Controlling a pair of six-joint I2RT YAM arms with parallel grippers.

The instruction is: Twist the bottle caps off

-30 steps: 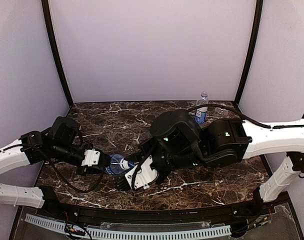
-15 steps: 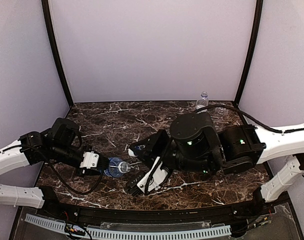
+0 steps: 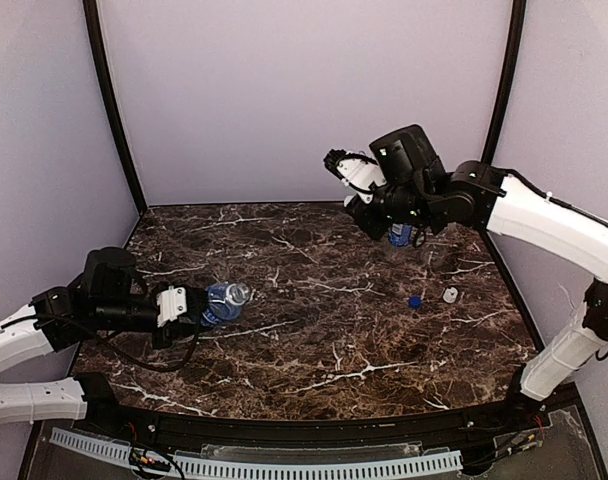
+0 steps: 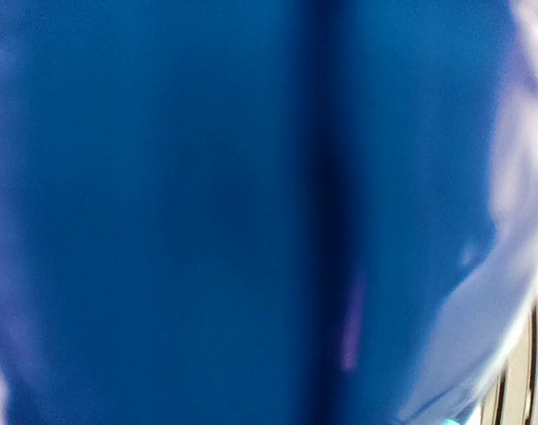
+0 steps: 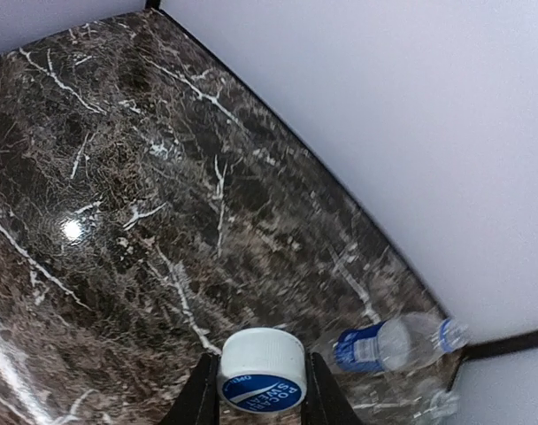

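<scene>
1. The right gripper (image 3: 334,160) is way up in the air, above and behind the blue cap (image 3: 414,301). It's clamped on a printed white cap (image 5: 262,367), and the wrist view shows it pinched from both sides.
2. The blue cap sits on the table (image 3: 314,350), with a loose white cap (image 3: 450,294) just to its right. So I'd say two caps are parked and the third is in the gripper.
3. The left gripper (image 3: 189,308) is well off to the left of the blue cap, closed around a blue-label bottle (image 3: 222,299).
   - The bottle is on its side. I can't tell if it touches the table.
   - Its long axis runs roughly toward the blue cap, bare mouth first.
   - The left wrist view is just blue blur.
4. Here's the bit that matters. If the held cap is going to join the other two, the drop spot is down and to the right of the right gripper. The right arm is by far the nearer one.
5. A second bottle (image 5: 380,343) is behind the blue cap, near the back corner. I can't tell if it's capped.
</scene>
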